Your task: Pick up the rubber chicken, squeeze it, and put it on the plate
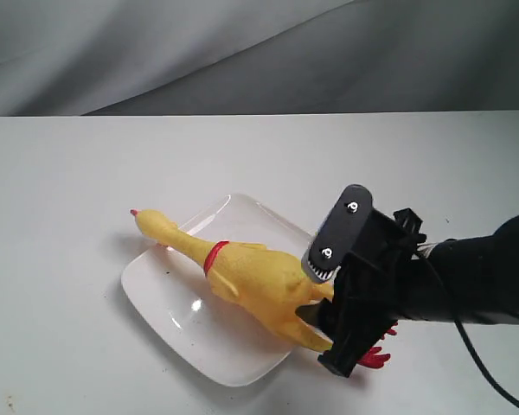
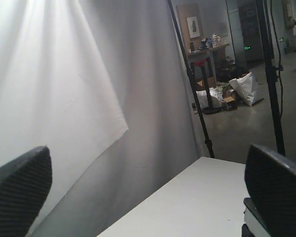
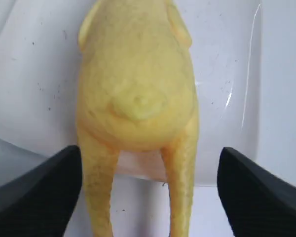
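The rubber chicken lies diagonally across the white square plate. Its red beak pokes past the plate's far-left rim, and its legs and red feet hang over the near-right rim. My right gripper is open astride those legs, with one finger on either side of them. In the right wrist view the yellow rump rests on the plate. Both legs run down between the spread fingers of that gripper, and one finger is close against a leg. My left gripper is open and holds nothing; it does not show in the exterior view.
The plate sits on a plain white table with a grey cloth backdrop behind it. The right arm and its cable reach in from the right edge. The left wrist view looks past the table's far edge to stands and a cluttered room.
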`<move>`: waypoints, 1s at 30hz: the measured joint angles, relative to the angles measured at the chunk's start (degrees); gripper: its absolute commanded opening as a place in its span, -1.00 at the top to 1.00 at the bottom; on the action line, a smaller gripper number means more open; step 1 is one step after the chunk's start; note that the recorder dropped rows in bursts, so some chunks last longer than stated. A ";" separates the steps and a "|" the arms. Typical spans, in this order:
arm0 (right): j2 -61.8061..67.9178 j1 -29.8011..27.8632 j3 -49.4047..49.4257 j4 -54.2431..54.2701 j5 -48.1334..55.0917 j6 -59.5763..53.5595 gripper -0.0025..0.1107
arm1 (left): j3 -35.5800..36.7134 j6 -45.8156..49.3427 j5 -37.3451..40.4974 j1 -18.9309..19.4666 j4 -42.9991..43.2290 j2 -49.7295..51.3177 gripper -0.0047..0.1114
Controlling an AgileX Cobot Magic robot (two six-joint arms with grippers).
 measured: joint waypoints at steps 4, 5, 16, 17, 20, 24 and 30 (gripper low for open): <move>-12.15 0.00 0.00 0.38 -0.95 0.79 0.96 | 0.00 -0.22 2.00 0.00 -0.04 -1.43 0.29; -16.38 0.00 0.00 0.83 -1.42 0.79 0.96 | 0.00 -0.22 2.00 0.00 -0.04 -1.84 0.49; -42.37 0.00 0.00 8.97 -10.81 1.02 0.96 | 0.00 -0.33 -0.16 0.00 -0.04 -2.47 0.91; -43.42 0.00 0.00 9.33 -10.81 1.02 0.96 | 0.00 -0.33 -0.16 0.00 -0.04 -2.47 0.91; -45.81 0.00 0.00 9.86 -10.91 1.02 0.96 | 0.00 -0.33 -0.16 0.00 -0.04 -2.47 0.91; -47.56 0.00 0.00 10.22 -11.13 1.02 0.96 | 0.00 -0.33 -0.16 0.00 -0.04 -2.47 0.91; -47.65 0.00 0.00 10.22 -11.22 1.02 0.96 | 0.00 -0.33 -0.16 0.00 -0.04 -2.47 0.91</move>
